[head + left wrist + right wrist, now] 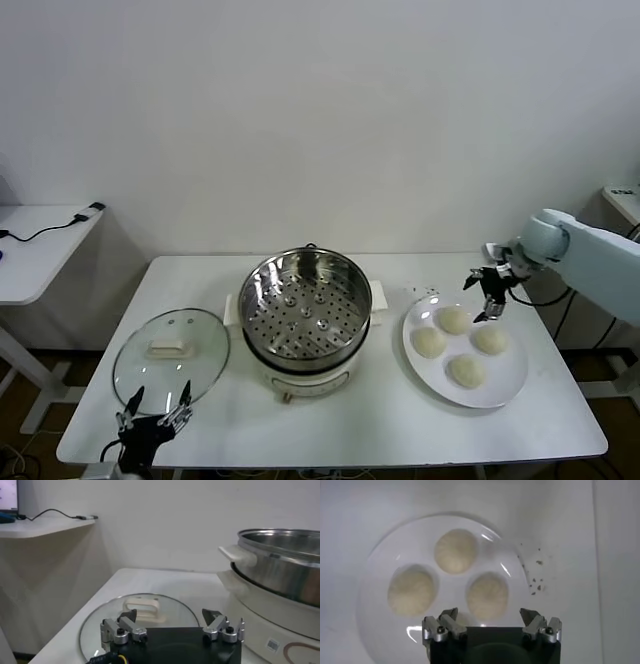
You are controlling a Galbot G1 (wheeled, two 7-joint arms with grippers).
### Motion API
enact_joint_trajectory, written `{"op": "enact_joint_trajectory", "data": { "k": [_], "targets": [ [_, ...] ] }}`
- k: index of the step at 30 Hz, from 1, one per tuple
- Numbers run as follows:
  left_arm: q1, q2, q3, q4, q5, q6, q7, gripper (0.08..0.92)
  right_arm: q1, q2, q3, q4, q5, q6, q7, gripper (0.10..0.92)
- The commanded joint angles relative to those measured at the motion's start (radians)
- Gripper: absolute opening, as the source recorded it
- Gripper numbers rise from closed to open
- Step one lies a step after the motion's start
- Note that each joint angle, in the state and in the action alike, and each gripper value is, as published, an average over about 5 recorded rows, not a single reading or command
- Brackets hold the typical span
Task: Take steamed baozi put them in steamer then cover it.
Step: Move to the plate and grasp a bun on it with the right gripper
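Observation:
Four pale baozi (452, 319) lie on a white plate (505, 385) at the table's right. My right gripper (485, 298) hovers open and empty above the plate's far edge. Its wrist view shows three of the baozi (487, 595) on the plate (375, 565), the nearest just ahead of the open gripper (489, 614). The steel steamer (305, 310) stands uncovered at the table's centre, its perforated tray bare. The glass cover (172, 358) lies flat to its left. My left gripper (160, 395) waits open at the front left edge, near the cover (165, 607) and the steamer (280, 555).
Dark crumbs (535, 580) lie on the table beside the plate. A white side table (40, 240) with a cable stands off to the left. A wall runs behind the table.

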Motion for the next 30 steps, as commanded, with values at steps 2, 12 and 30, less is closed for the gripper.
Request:
{"op": "enact_joint_trajectory", "data": {
  "k": [2, 12, 30],
  "targets": [
    [0.004, -0.002, 0.001, -0.001, 0.001, -0.002, 0.000, 0.823, -0.043, 0.092, -0.025, -0.085, -0.020, -0.053, 0.023, 0.823],
    [0.022, -0.004, -0.001, 0.000, -0.001, -0.008, -0.002, 0.823, -0.131, 0.148, 0.066, -0.161, -0.060, -0.063, 0.048, 0.823],
    [0.032, -0.012, 0.004, -0.006, -0.001, 0.000, -0.005, 0.823, -0.139, 0.154, 0.089, -0.176, -0.106, -0.065, 0.046, 0.664]
  ]
}}
